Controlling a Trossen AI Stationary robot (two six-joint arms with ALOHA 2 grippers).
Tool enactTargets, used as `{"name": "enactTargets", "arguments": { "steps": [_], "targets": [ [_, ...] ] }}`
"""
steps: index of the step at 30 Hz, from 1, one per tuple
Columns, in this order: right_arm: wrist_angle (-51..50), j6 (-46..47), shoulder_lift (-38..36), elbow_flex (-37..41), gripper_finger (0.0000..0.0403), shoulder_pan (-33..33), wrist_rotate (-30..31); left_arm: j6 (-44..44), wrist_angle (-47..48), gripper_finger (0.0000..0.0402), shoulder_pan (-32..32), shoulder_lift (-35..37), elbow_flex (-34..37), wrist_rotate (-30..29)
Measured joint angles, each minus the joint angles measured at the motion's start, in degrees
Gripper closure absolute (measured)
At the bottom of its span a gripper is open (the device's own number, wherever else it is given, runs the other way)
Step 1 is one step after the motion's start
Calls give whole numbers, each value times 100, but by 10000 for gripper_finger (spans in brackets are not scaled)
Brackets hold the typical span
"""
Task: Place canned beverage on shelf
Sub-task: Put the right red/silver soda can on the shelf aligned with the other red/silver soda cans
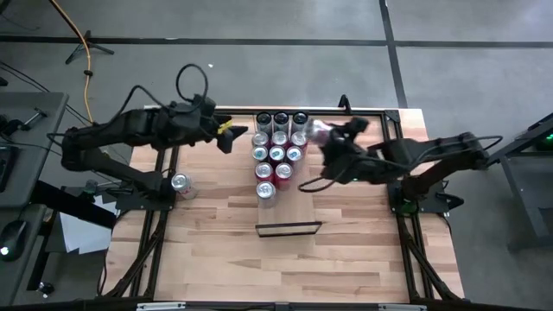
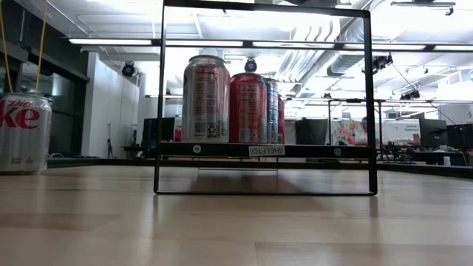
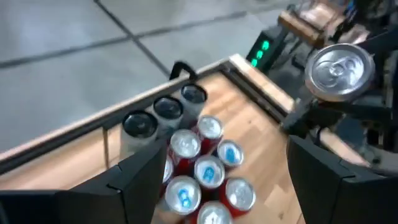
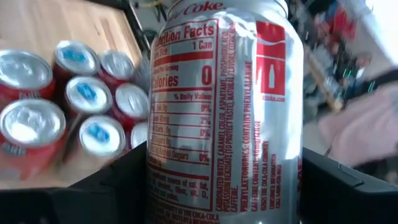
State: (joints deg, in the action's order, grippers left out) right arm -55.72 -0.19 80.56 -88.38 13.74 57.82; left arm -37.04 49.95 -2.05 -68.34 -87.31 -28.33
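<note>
My right gripper (image 1: pixel 328 141) hangs over the table's far right part, shut on a silver Diet Coke can (image 4: pixel 227 112). That can's top (image 3: pixel 336 68) also shows in the left wrist view. A cluster of red and silver cans (image 1: pixel 276 154) stands upright at the far middle. Left of the cluster my left gripper (image 1: pixel 232 136) hovers open with nothing between its fingers (image 3: pixel 140 183). The shelf (image 1: pixel 288 229), a black frame, stands nearer the front; its bar (image 2: pixel 259 150) shows in the low view. Another Diet Coke can (image 1: pixel 181 184) stands on its base at the left. My right gripper pinches the silver can's side wall (image 4: pixel 158 180) between its two fingers, one finger (image 4: pixel 118 190) on each side of the can's lower half. The fingers come from the table's right, slanting slightly down. The can is lifted clear of the table, tipped with its top to the left, beside the cluster.
A black rail (image 1: pixel 363 112) runs along the table's far edge behind the cans. Bare striped wood (image 1: pixel 285 268) lies between the shelf and the near edge. Through the shelf frame the low view shows the cluster's nearest cans (image 2: pixel 205 100).
</note>
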Motion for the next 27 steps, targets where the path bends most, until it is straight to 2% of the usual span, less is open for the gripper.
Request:
{"name": "enactTargets", "arguments": {
  "steps": [5, 10, 13, 17, 25, 27],
  "targets": [
    [-1018, 1612, -584, 210, 118, 170, -41, 69, -1379, 131, 502, 501, 1306, -199],
    [-901, 2690, -1198, 917, 118, 523, -296, -78, -3653, 131, 1090, 906, 3057, 72],
    [-480, 3353, -1531, 1555, 118, 815, -464, -375, -5114, 131, 1388, 1021, 3876, 188],
    [760, 3898, -1853, 2571, 118, 1205, -719, -296, -6594, 131, 1609, 1142, 4428, 184],
    [4769, 3767, -1780, 4576, 118, 1488, -1449, 268, -7309, 131, 1679, 1183, 4455, 231],
    [5596, 3742, -1703, 5012, 118, 1485, -1465, 276, -7356, 131, 1678, 1183, 4453, 232]
  ]
}}
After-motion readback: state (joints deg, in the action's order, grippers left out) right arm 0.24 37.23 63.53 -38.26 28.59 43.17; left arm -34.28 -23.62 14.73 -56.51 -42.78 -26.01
